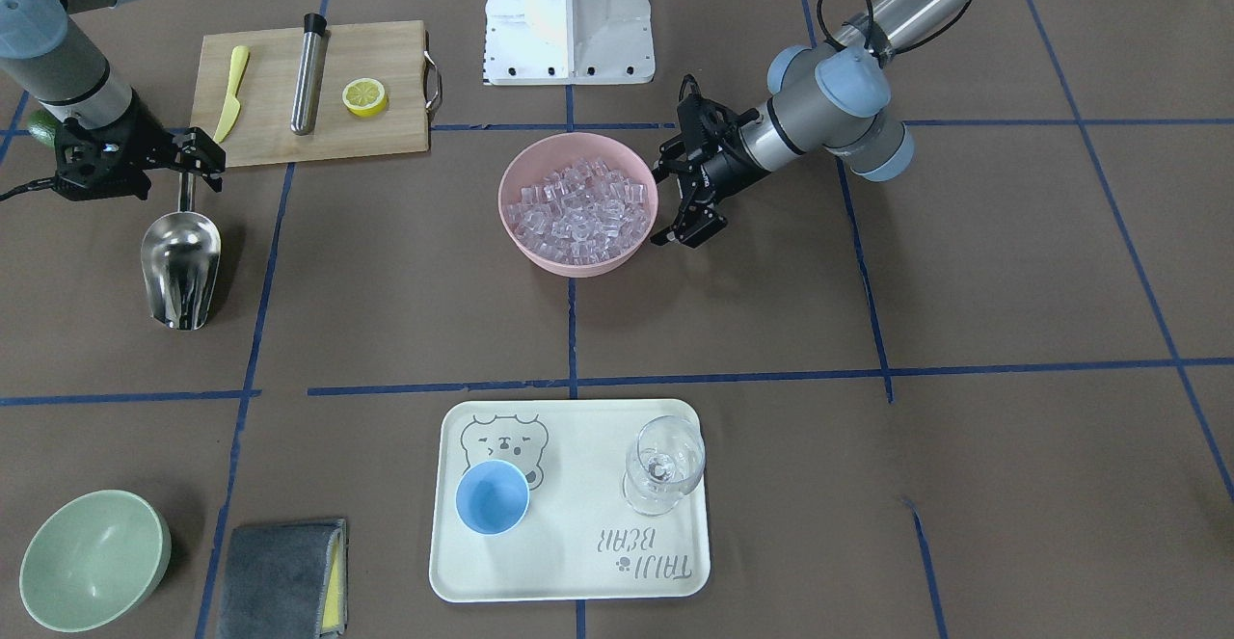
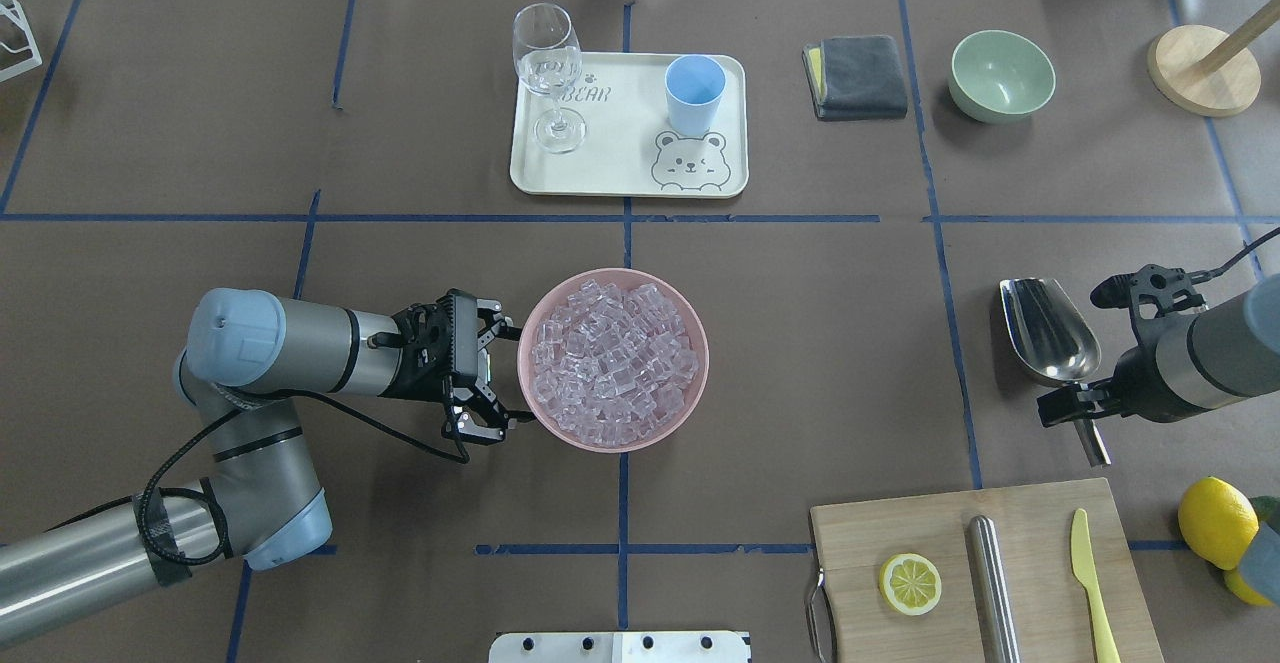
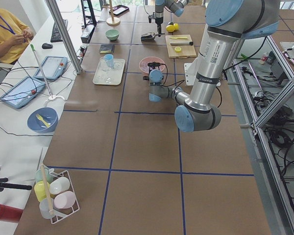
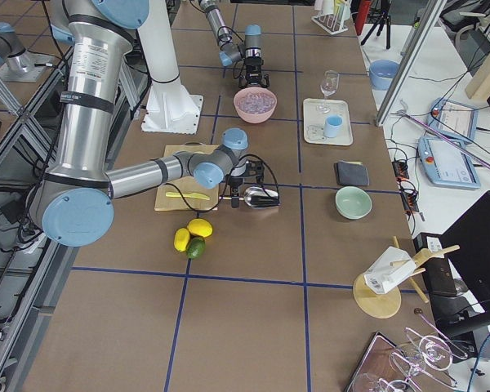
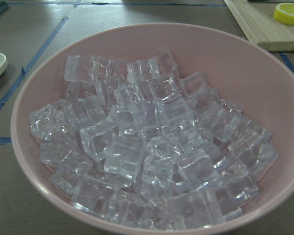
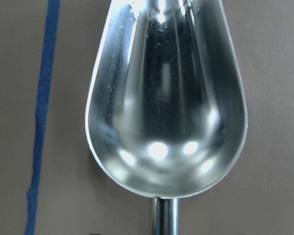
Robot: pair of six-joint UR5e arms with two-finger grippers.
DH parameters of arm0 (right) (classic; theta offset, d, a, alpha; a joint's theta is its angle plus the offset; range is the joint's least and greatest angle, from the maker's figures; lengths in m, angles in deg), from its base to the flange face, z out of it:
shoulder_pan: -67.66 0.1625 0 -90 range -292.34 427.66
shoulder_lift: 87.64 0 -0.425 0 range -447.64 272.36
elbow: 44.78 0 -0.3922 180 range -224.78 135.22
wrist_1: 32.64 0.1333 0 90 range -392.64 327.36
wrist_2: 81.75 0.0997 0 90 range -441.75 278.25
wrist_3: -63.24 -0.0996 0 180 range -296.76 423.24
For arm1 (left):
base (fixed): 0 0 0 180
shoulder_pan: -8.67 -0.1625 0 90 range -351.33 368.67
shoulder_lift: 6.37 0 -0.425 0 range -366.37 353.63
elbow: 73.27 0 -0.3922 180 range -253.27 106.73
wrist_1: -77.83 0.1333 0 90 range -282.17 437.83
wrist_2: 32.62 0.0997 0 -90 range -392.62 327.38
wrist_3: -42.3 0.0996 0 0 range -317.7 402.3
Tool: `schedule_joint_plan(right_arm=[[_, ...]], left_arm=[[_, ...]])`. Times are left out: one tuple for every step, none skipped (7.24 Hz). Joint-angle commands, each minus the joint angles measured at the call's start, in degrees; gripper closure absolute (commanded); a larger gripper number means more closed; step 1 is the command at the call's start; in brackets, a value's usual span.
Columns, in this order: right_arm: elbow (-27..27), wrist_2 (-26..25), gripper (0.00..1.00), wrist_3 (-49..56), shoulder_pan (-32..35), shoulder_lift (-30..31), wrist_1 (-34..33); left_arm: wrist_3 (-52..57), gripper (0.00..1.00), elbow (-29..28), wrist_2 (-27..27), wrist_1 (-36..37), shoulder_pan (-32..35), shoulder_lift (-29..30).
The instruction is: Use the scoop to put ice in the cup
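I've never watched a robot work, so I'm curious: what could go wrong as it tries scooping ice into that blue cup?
The scoop has a thin, shiny handle; it might twist once the right end effector lifts it. Its mouth looks wider than the cup, so ice may spill onto the tray. The stemmed glass sharing that tray could get knocked.

Most of the scoop handle beyond bottom edge
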Motion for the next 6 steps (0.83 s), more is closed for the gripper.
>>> schedule_joint_plan(right_arm=[[1.3,-0.3,0.27,-1.2,-1.0,1.3,2.3],[0.9,-0.2,0.51,-1.3,-1.1,1.5,2.3],[0.3,-0.2,0.73,-1.3,-1.2,1.7,2.2],[-0.5,-0.2,0.88,-1.3,-1.5,1.8,1.9],[-0.8,-0.3,1.0,-1.3,-1.8,1.9,1.8],[-1.0,-0.6,1.0,-1.3,-2.4,1.9,1.8]], left_arm=[[0.0,0.0,-0.1,0.0,0.0,-0.1,0.0],[-0.1,0.0,0.0,0.0,-0.1,-0.3,0.0],[-0.1,0.0,0.0,0.0,-0.1,-0.4,0.0],[-0.1,0.0,0.0,0.0,-0.1,-0.4,0.0],[0.0,0.0,0.0,0.0,-0.1,-0.4,0.0],[-0.1,0.0,0.0,0.0,-0.1,-0.4,0.0]])
